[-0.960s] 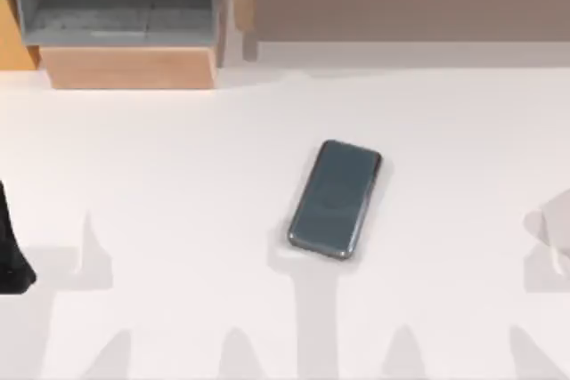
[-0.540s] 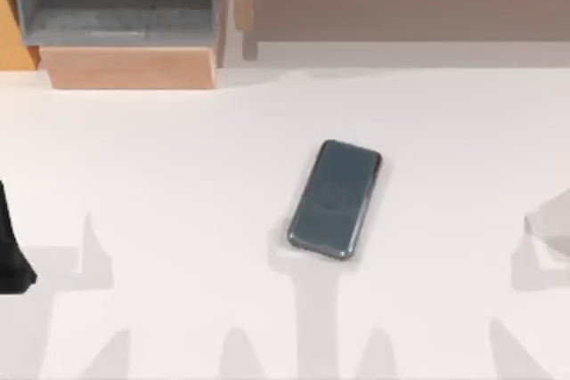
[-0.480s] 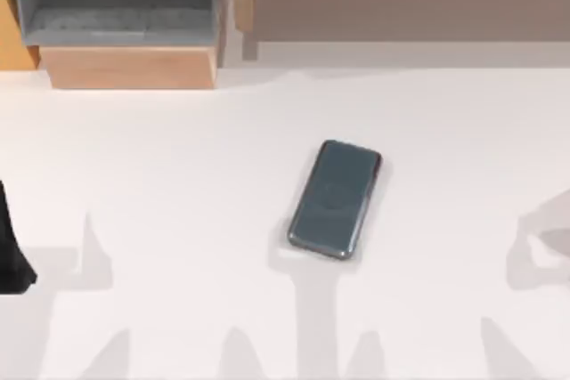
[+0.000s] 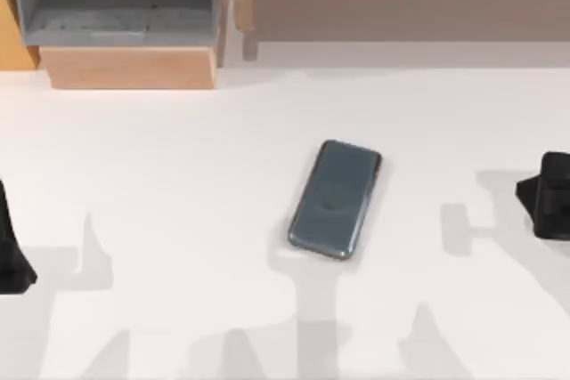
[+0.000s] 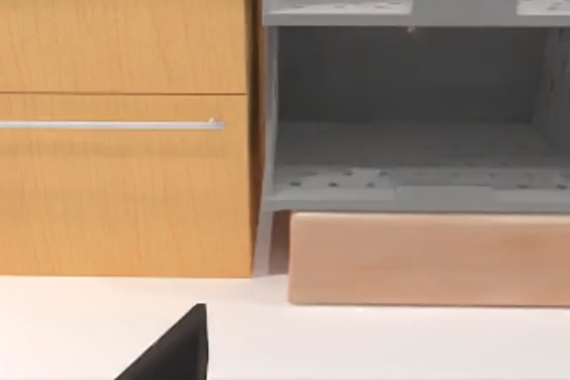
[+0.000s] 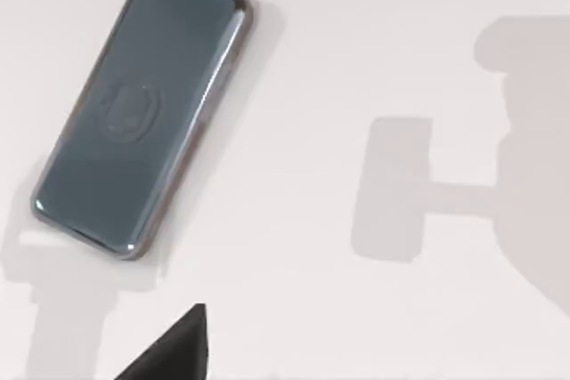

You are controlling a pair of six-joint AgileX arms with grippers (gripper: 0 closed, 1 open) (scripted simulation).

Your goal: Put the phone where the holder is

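One phone (image 4: 335,199) lies flat, nothing beside it.

- The left arm (image 4: 11,251) sits at the left edge of the top view, low over the worktop (image 4: 178,175), a dark shape partly cut off by the frame.
- The right arm (image 4: 548,195) reaches in from the right edge of the top view, a dark block above the worktop, casting a shadow to its left.
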